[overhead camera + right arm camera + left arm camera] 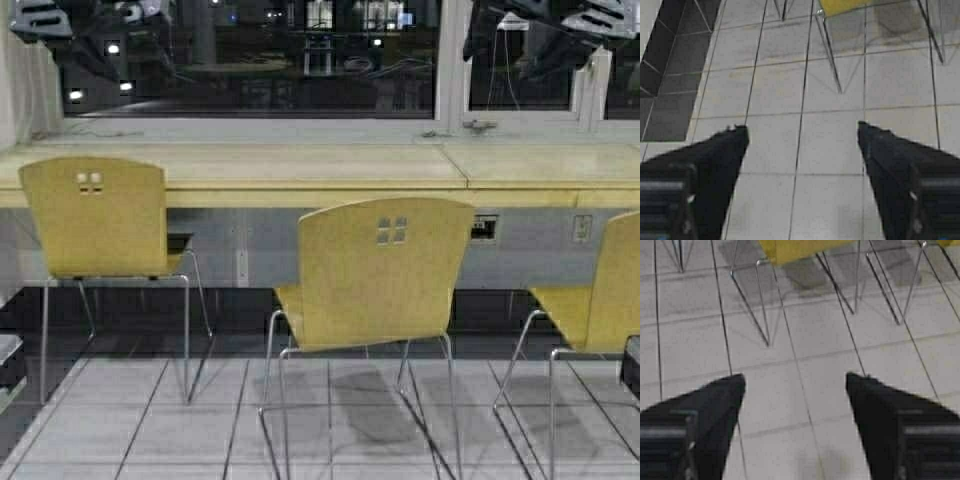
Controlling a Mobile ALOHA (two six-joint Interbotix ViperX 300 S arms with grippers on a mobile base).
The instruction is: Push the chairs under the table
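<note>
Moving, chairs (pixel 375 270) out (jaws apart).

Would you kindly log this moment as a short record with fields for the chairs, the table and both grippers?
table: long beige counter under the window, running across the high view
left chair: close to the table, seat partly beneath its edge
middle chair: pulled out, standing clear of the table
right chair: pulled out, cut off by the picture's edge
left gripper: open, above bare floor tiles, holding nothing
right gripper: open, above floor tiles, holding nothing
task status: middle and right chairs not yet pushed in
</note>
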